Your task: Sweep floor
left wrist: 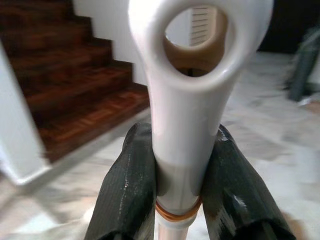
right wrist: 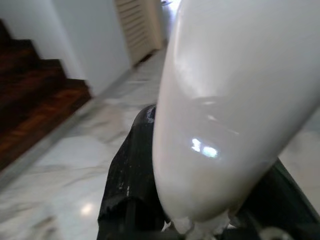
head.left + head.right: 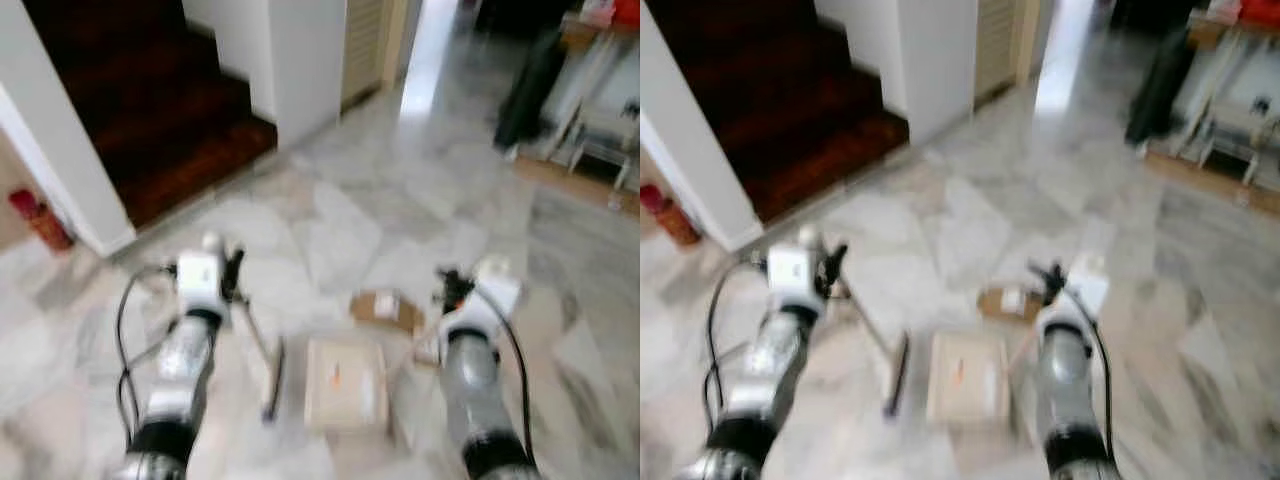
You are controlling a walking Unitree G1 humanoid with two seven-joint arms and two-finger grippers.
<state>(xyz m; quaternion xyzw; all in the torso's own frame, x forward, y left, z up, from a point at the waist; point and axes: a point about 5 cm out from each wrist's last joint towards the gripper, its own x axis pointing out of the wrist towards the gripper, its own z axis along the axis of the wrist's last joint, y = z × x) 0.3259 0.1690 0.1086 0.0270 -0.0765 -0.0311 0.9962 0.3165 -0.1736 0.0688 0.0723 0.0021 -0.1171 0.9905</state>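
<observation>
Blurring smears both eye views, so edges on the marble floor (image 3: 380, 200) are soft. The left hand (image 1: 180, 190) pinches a white handle (image 1: 192, 100) between its two black fingers (image 1: 127, 195); the handle ends in a ring, and through the hole a beige louvred door (image 1: 202, 25) shows. In the left eye view, lower left, that arm ends in a white block with a thin pole (image 3: 255, 335) slanting down to a dark, narrow brush head (image 3: 273, 385) on the floor; whether it is a broom or something else cannot be told through the blur.

The right hand (image 2: 200, 200) grips a thick, glossy white handle (image 2: 225, 100), one finger (image 2: 130, 180) dark on each side of it; the handle's top runs off the frame. Lower centre of the left eye view, a pale square dustpan (image 3: 345, 385) lies flat between the two arms, with a small orange mark on it too blurred to read. Just above it lies a brown piece of cardboard (image 3: 385, 308) bearing a white label, in plain view left of the right arm.

Dark wooden stairs (image 3: 150, 110) fill the upper left, beside a white wall (image 3: 300, 60). A red cylinder (image 3: 40, 220) stands at the left edge. At the upper right, a dark leaning shape (image 3: 530, 90) and pale frames (image 3: 600, 110) cannot be identified.
</observation>
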